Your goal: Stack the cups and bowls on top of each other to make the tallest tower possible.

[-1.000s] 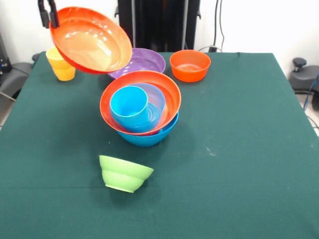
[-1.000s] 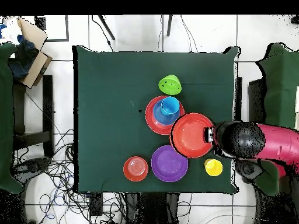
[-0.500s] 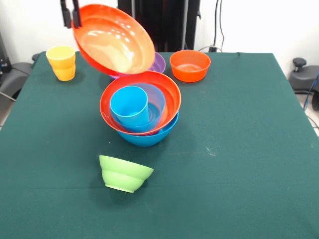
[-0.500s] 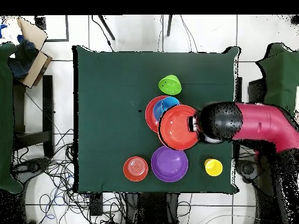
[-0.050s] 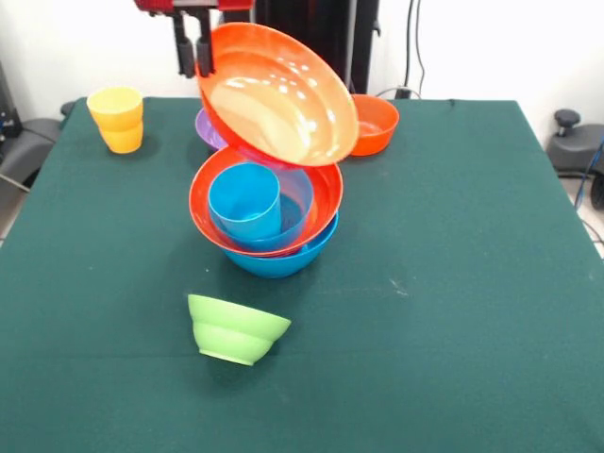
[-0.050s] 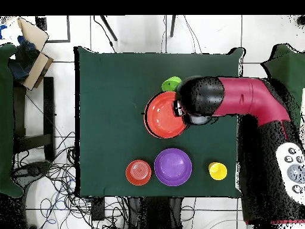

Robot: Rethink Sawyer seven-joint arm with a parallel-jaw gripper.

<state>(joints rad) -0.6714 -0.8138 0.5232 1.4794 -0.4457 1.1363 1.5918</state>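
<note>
My gripper (image 5: 192, 66) is shut on the left rim of a large orange bowl (image 5: 278, 94), which hangs tilted in the air just above the tower. The tower (image 5: 269, 212) is a large blue bowl (image 5: 283, 261) at the bottom, a large orange bowl (image 5: 326, 193), a medium blue bowl (image 5: 297, 203) and a sky blue cup (image 5: 243, 200) inside. From overhead the held orange bowl (image 6: 164, 114) covers the tower. The yellow cup (image 5: 116, 118) stands at the back left. A lime green bowl (image 5: 236, 327) sits in front of the tower.
A purple bowl (image 5: 208, 127) is mostly hidden behind the held bowl, and shows whole in the overhead view (image 6: 173, 167). A small orange bowl (image 5: 380, 123) stands at the back right. The red arm (image 6: 250, 104) reaches over the table's right side in the overhead view.
My gripper has carried the large orange bowl rightward in the front view, from beside the yellow cup to above the tower. The other bowls and cups have not moved.
</note>
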